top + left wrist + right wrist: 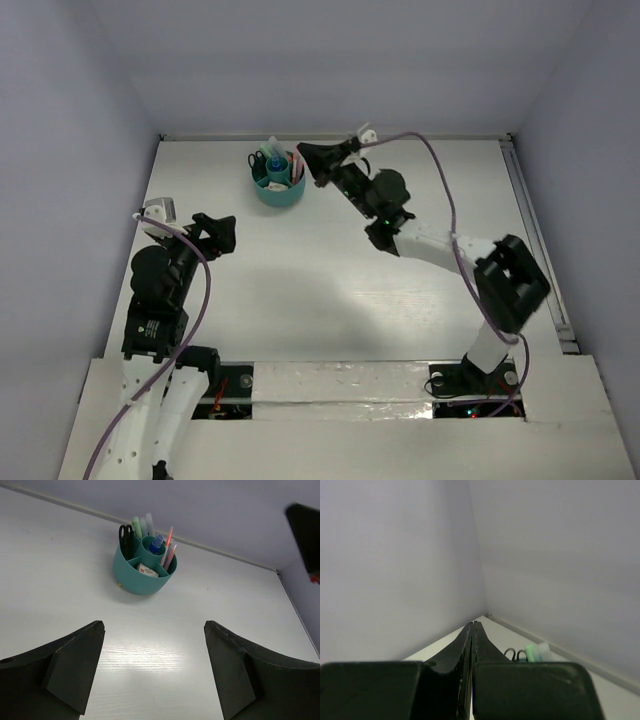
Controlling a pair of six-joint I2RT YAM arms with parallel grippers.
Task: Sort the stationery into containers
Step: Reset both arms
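The teal organiser (277, 187) stands at the back middle of the table. In the left wrist view, the organiser (145, 577) holds black-handled scissors (126, 534), a green marker (136, 526), a blue-capped bottle (156, 544), pink and orange pens (170, 550) and an eraser (148, 570). My right gripper (304, 155) is shut with nothing between the jaws, just right of and above the organiser's rim. In its wrist view the right gripper (472, 625) hides most of the organiser; scissors handles (516, 654) and a green marker tip (532, 651) show. My left gripper (222, 235) is open and empty, well short of the organiser; it also shows in its wrist view (154, 627).
The table's back wall runs just behind the organiser, and side walls close in left and right. A rail (535, 235) runs along the table's right edge. The right arm (440, 240) stretches diagonally across the right half. No loose items show on the tabletop.
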